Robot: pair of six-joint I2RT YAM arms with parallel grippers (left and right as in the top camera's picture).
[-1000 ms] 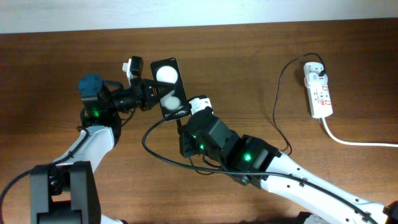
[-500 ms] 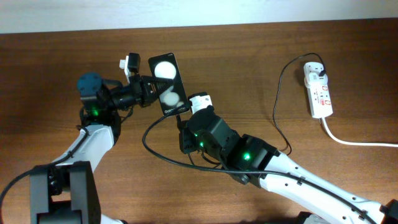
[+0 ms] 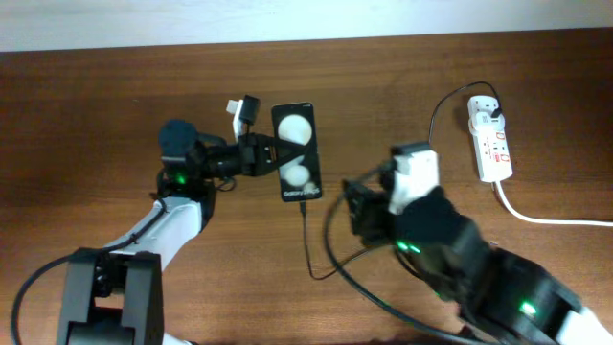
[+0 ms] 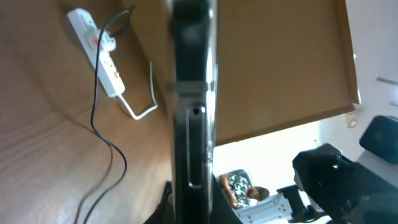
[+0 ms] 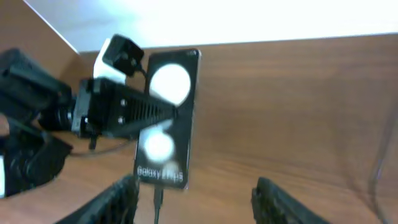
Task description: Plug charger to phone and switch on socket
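My left gripper (image 3: 276, 153) is shut on the front and back of the black phone (image 3: 295, 153), holding it above the table, face up with its two white spots showing. The charger's thin black cable (image 3: 306, 240) hangs from the phone's lower end, where its tip (image 5: 157, 198) sits in the port. From there it loops under my right arm and runs to the white socket (image 3: 492, 144) at the far right. My right gripper (image 5: 196, 208) stands open to the right of the phone, fingers (image 5: 118, 199) wide apart and holding nothing. In the left wrist view the phone (image 4: 191, 112) is edge-on between the jaws.
The socket's thick white cord (image 3: 546, 218) runs off the right edge. In the left wrist view the socket (image 4: 93, 43) and the cable (image 4: 102, 124) lie on the brown table (image 3: 115, 115). My right arm (image 3: 450, 249) covers the lower right.
The right gripper has opened, let go of the cable tip and pulled back to the right. The left gripper has carried the phone to the right, with the tip staying in it.
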